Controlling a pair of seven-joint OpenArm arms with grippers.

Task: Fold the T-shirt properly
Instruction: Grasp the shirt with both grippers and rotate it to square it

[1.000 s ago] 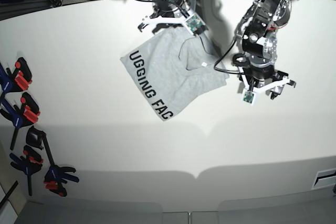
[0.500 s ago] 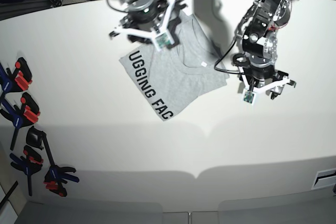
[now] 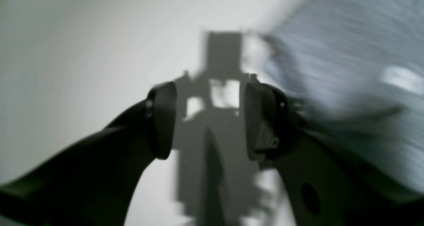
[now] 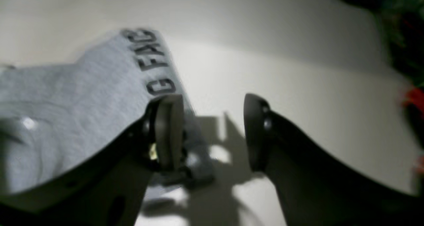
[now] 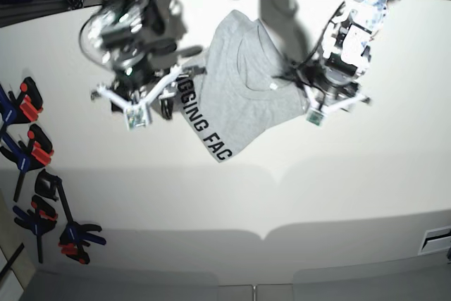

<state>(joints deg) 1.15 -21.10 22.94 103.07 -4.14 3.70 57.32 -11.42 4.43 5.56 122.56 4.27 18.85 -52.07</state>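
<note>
Lying flat on table (image 5: 296, 195): T-shirt (image 5: 243, 86); L gripper (image 3: 208, 120) & R gripper (image 4: 212, 133) jaws wide, holding nothing.

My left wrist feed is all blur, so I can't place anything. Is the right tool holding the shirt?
Observer: No. The right tool is open with nothing between its jaws.
Operator: Where is it relative to the shirt?
Observer: At the edge of the shirt that carries the lettering, mostly over the table.
Operator: And my left tool?
Observer: The left tool sits at the shirt's opposite edge.
</note>
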